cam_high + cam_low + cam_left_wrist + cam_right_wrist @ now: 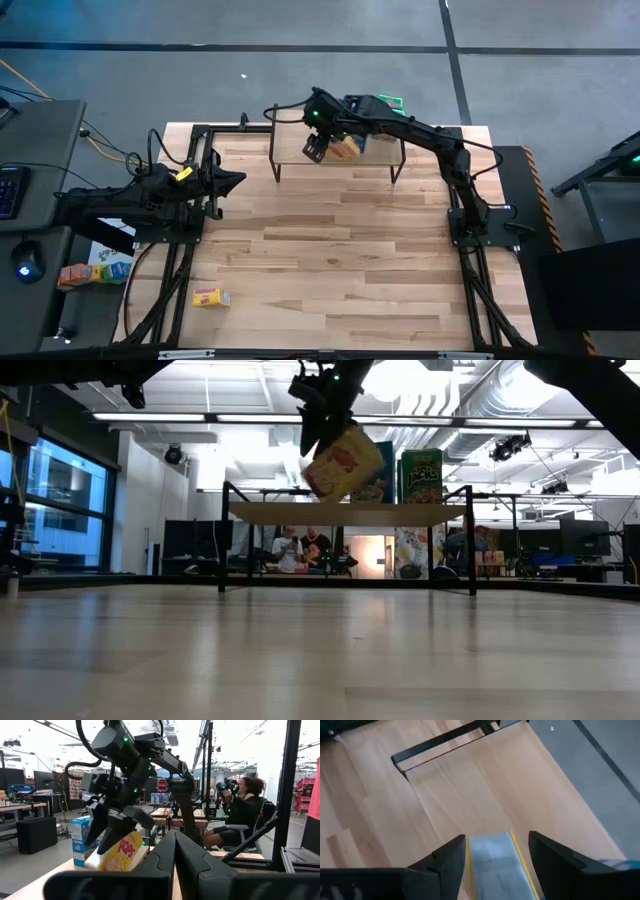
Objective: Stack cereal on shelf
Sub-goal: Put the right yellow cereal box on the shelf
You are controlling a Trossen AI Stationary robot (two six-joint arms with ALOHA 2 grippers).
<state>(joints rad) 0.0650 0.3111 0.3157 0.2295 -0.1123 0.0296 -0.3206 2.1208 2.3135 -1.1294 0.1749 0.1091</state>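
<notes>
Tilting over shelf [340,513], yellow box [343,463] (red "Pops") between parted right gripper [496,851] fingers, grip unclear; left gripper [232,181] clenched.

Yellow cereal box [495,865] cut off by right wrist view's lower edge, print unseen. Blue box [384,472] half hidden behind it in low view. Contact between yellow box and shelf [345,513] unclear.
</notes>
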